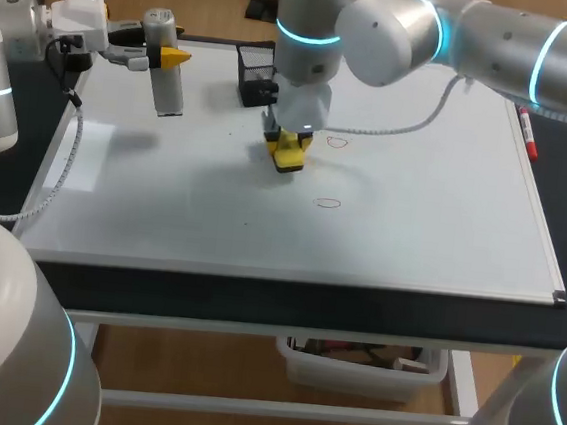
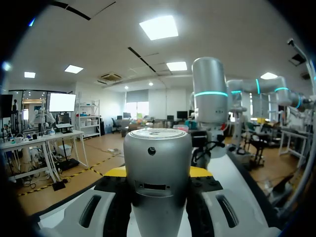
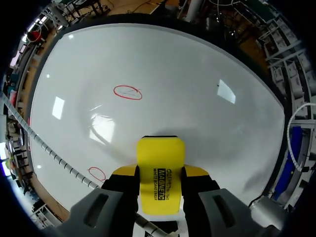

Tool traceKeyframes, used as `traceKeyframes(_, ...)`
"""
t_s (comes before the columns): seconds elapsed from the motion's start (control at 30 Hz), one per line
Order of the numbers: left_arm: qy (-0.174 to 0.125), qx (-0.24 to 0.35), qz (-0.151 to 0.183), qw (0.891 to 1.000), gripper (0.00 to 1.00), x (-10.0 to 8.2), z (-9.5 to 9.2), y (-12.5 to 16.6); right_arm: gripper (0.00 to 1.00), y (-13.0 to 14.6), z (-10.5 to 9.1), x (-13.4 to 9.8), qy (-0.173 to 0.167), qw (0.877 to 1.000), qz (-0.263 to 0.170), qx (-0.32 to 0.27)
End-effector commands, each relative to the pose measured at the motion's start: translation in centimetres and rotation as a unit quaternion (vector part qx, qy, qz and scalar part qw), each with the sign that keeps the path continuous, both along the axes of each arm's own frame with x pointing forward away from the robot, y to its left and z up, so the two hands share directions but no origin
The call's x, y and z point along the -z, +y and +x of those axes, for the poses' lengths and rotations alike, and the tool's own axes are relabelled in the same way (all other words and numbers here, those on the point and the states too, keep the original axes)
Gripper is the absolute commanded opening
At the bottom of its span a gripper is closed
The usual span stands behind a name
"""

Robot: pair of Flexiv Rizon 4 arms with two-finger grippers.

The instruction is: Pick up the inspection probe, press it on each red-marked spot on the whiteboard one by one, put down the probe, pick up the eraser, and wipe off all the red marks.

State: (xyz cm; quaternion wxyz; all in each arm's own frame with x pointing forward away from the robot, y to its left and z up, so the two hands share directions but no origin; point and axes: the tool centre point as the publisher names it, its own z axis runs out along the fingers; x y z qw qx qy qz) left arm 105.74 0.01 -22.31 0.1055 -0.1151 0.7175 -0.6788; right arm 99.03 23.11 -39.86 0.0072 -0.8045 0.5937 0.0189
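Currently right gripper (image 3: 159, 174) clamping yellow eraser (image 3: 159, 170), pressing it flat on whiteboard (image 1: 414, 215) to the left of two red marks (image 3: 128, 92), both unwiped, probably ready for wiping. Left gripper (image 2: 157, 174) grasping inspection probe (image 2: 157, 163), holding it upright above whiteboard's far left corner, seemingly clear of eraser's path.

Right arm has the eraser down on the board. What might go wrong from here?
Two spots are left to wipe: the far red mark beside the eraser, and the near red mark toward the front edge. One stroke may miss one of them. The black holder stands close behind the eraser, so a wide sweep might knock it.
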Motion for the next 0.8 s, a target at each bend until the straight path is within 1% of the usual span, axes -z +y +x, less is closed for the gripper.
traceKeyframes(0.03,-0.001,0.000,-0.001,1.000,0.00,0.0,0.0,0.0,0.00,2.2,0.4,0.1,0.007,1.000,-0.012,-0.014)
traceKeyframes(0.2,-0.001,0.000,-0.001,1.000,0.00,0.0,0.0,0.0,0.00,4.8,-0.1,0.9,0.007,0.999,-0.021,-0.048)
traceKeyframes(0.33,-0.001,0.000,-0.001,1.000,0.00,0.0,0.0,0.0,0.00,6.1,-0.4,1.6,0.006,0.998,-0.028,-0.062)
traceKeyframes(0.57,-0.001,0.000,-0.001,1.000,0.00,0.0,0.0,0.0,0.00,6.2,-0.6,2.8,0.017,0.997,-0.027,-0.066)
traceKeyframes(0.8,-0.001,0.000,-0.001,1.000,0.00,0.0,0.0,0.0,0.00,5.3,-0.5,3.5,0.020,0.998,-0.026,-0.049)
